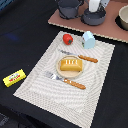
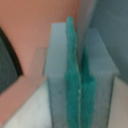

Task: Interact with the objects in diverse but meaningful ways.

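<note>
Striped mat, toy food laid out; gripper close-up unclear

Exterior view. Pale striped placemat (image 1: 60, 95) lies skewed on a dark table (image 1: 25, 30). Round tan plate (image 1: 59, 72) sits mid-mat, carrying an orange-yellow bread loaf (image 1: 70, 64) whose long axis runs roughly across the view; white marks on its top crust. Red tomato (image 1: 67, 38), round and glossy, rests at the mat's far edge. Pale blue-white carton (image 1: 88, 39) stands upright just beside it, toward the exterior view's right, with a peaked top. Wooden-handled knife (image 1: 80, 56) lies beyond the plate, wooden-handled fork (image 1: 65, 79) on the near side, both slanted alike. Yellow butter packet (image 1: 14, 77) lies off the mat on the exterior view's left, long axis tilted; red print on it, unreadable. Dark grey frying pan (image 1: 94, 16) sits on a pinkish board (image 1: 107, 29) at the back.

Wrist view. Blurred. Two grey fingers (image 2: 59, 75) with teal pads (image 2: 72, 85) fill the picture, over pinkish and pale surfaces. Gripper (image 2: 80, 92): the jaws are together.
</note>
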